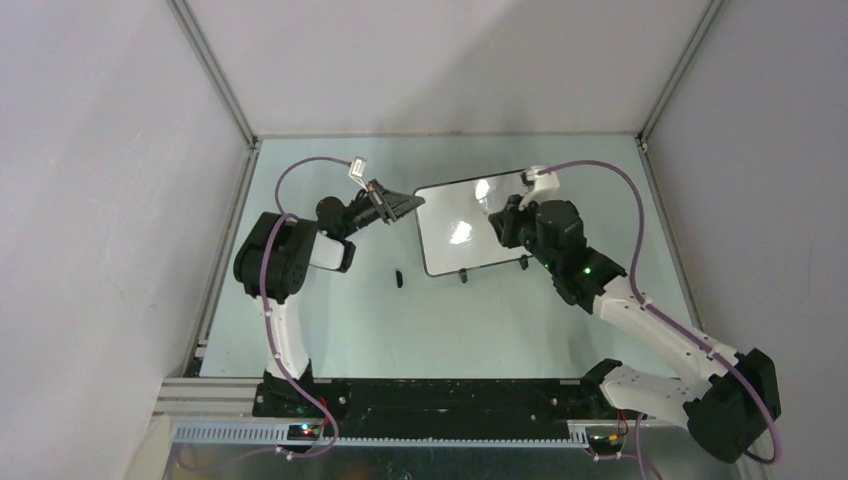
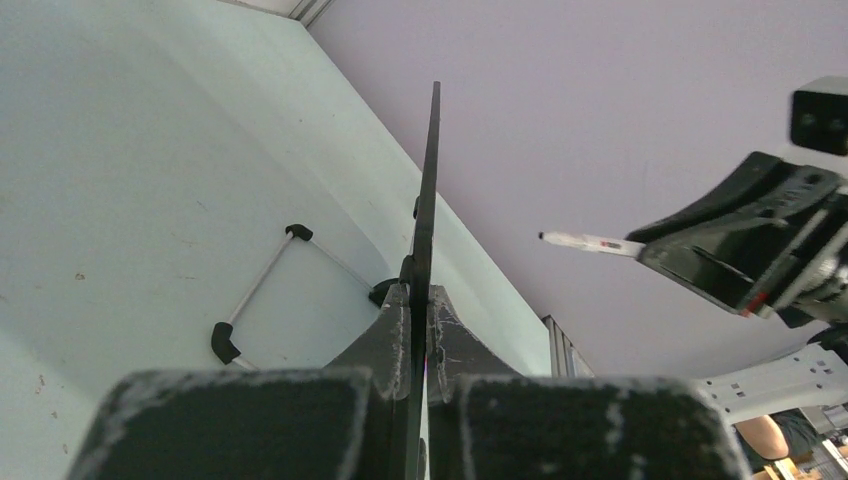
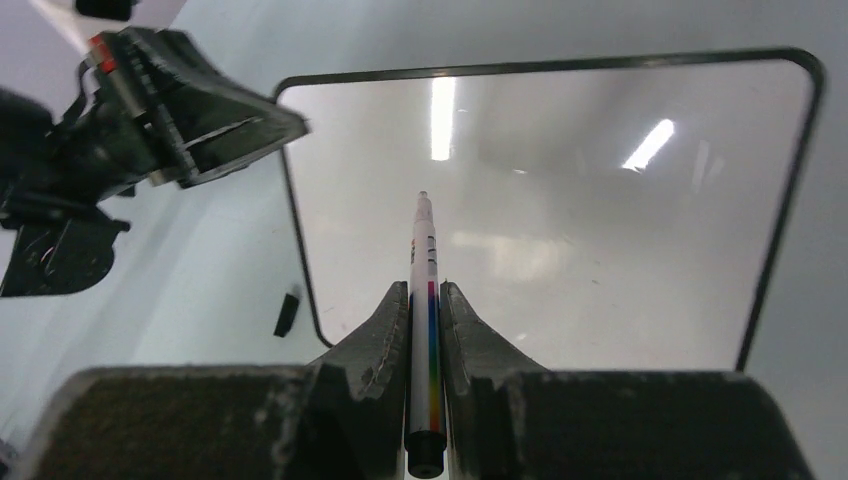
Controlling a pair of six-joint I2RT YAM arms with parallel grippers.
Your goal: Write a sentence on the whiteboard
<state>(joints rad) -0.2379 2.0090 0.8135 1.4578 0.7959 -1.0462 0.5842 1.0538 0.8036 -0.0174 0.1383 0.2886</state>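
Observation:
The whiteboard (image 1: 450,252) stands tilted mid-table, a glossy white panel in a thin black frame. No sentence shows on its face (image 3: 600,250), only glare from the lights. My left gripper (image 1: 410,203) is shut on the board's upper left corner; in the left wrist view the board (image 2: 431,180) runs edge-on between the closed fingers. My right gripper (image 3: 425,292) is shut on a white marker (image 3: 424,250) with a rainbow stripe, pointing at the board's middle. From the left wrist the marker (image 2: 590,242) has its tip a little off the board.
A small black cap (image 1: 398,277) lies on the table left of the board's lower corner, also the cap (image 3: 288,312) beside the frame. The board's wire stand with black feet (image 2: 225,342) rests on the table. Grey walls enclose the table on three sides.

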